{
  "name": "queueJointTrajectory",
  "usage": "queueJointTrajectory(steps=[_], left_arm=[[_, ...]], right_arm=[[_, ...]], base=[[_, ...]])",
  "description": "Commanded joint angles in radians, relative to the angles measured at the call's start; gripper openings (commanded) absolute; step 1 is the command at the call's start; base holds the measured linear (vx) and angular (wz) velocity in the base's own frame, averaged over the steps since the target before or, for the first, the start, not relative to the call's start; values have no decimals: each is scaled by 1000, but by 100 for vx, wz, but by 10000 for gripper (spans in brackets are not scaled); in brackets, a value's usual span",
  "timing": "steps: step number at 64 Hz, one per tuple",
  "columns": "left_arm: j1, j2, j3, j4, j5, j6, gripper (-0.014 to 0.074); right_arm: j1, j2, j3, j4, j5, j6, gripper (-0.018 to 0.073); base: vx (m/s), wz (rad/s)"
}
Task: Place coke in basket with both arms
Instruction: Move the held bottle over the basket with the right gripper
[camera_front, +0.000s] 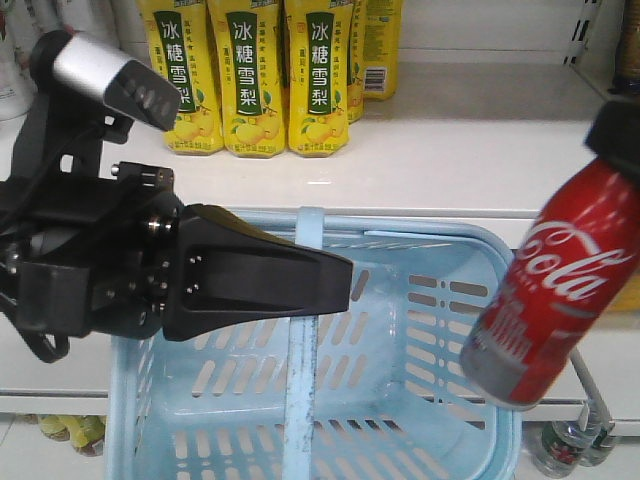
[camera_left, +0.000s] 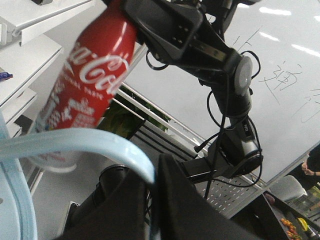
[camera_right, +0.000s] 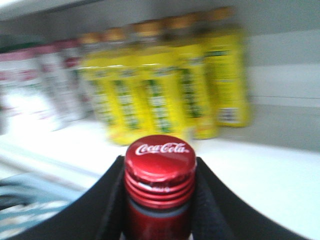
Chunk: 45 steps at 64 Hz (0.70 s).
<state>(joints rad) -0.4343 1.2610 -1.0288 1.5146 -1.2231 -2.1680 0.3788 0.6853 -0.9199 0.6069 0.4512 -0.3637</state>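
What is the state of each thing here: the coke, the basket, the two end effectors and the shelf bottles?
coke, capped, tilted, held up at the basket's right side, not inside yet.
basket, no item visible inside, handle raised.
left end effector, closed on the handle.
right end effector, closed around the coke's neck.
yellow bottles, upright on the shelf.

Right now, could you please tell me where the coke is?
In the front view, the coke hangs tilted at the right, held at its neck by the right gripper, beside the right rim of the basket.
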Motion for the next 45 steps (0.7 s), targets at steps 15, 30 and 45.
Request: queueJointTrajectory(steps=[15, 30, 45], left_arm=[[-4, -33, -27, -103, -99, 5, -6], [-4, -33, -27, -103, -99, 5, -6], [-4, -33, -27, -103, -99, 5, -6]], right_arm=[[161, 209, -31, 294, -54, -327, -1], [162, 237, -31, 284, -11, -331, 66], [162, 237, -31, 284, 0, -330, 327]], base=[[0, 0], [0, 0], [0, 0]])
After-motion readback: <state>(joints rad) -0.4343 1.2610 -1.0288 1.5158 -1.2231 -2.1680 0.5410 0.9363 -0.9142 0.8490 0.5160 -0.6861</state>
